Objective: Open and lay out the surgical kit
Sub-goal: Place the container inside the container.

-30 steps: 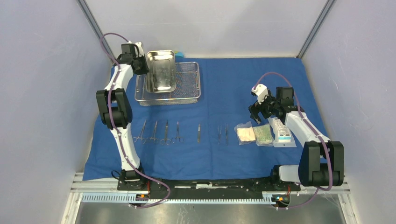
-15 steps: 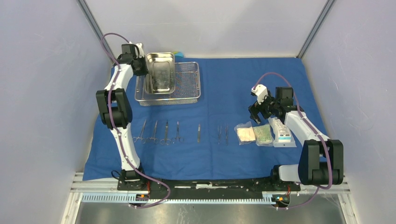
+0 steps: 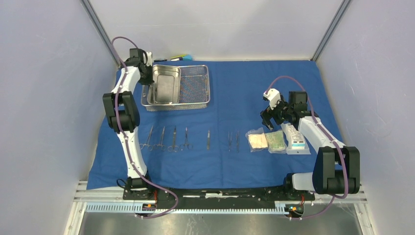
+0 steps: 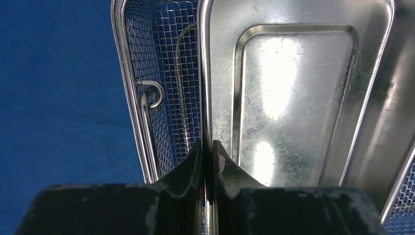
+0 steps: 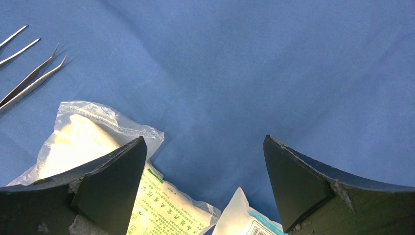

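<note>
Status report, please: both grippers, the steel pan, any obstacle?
Left gripper shut on steel pan rim. Pan in wire-mesh tray, left side. Right gripper open over blue cloth, beside packets. No obstacle seen.

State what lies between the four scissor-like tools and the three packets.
Top view: one slim straight tool and two tweezers, on the blue cloth.

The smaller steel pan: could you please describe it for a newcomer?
On the blue cloth, at its far edge, left of centre, sits the wire-mesh tray. The steel pan is in its left half: solid and shiny, not mesh, its rim pinched by the left gripper.
</note>
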Available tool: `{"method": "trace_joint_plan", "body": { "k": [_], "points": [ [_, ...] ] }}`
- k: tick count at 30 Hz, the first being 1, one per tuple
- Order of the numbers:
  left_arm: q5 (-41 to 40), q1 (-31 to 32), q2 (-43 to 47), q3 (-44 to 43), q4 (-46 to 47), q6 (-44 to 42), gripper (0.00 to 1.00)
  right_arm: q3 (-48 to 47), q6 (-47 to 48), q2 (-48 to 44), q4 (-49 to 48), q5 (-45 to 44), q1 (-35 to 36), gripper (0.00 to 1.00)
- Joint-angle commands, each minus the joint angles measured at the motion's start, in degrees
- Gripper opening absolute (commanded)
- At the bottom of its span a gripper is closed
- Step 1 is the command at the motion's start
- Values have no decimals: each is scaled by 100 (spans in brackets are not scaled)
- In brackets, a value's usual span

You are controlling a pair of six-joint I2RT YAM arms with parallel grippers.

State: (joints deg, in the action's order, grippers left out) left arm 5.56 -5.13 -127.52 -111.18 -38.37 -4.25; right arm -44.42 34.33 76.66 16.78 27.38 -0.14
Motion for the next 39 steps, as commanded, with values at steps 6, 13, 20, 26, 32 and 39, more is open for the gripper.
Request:
{"method": "trace_joint_plan", "body": {
  "k": [6,13,20,26,32,39],
  "points": [
    [-271,-32,-634,-989,-768,-402,2,39,-40,-160,-170,53,-21,97],
    [-536,-32,-748,-1175,-855,-457,11,13,-42,-159,-141,67,-19,97],
    [-458,-23,-783,-1323,-1137,-546,3,31,-44,-181,-159,108,-15,97],
    [-121,-14,-923,-1597,-1659,-402,2,17,-63,-191,-167,146,-16,97],
    [242,-14,-1006,-1602,-2016,-236,2,30,-58,-195,-180,167,-19,97],
    [157,-16,-1109,-1583,-1991,-198,8,94,-62,-210,-229,154,-21,97]
  ]
}}
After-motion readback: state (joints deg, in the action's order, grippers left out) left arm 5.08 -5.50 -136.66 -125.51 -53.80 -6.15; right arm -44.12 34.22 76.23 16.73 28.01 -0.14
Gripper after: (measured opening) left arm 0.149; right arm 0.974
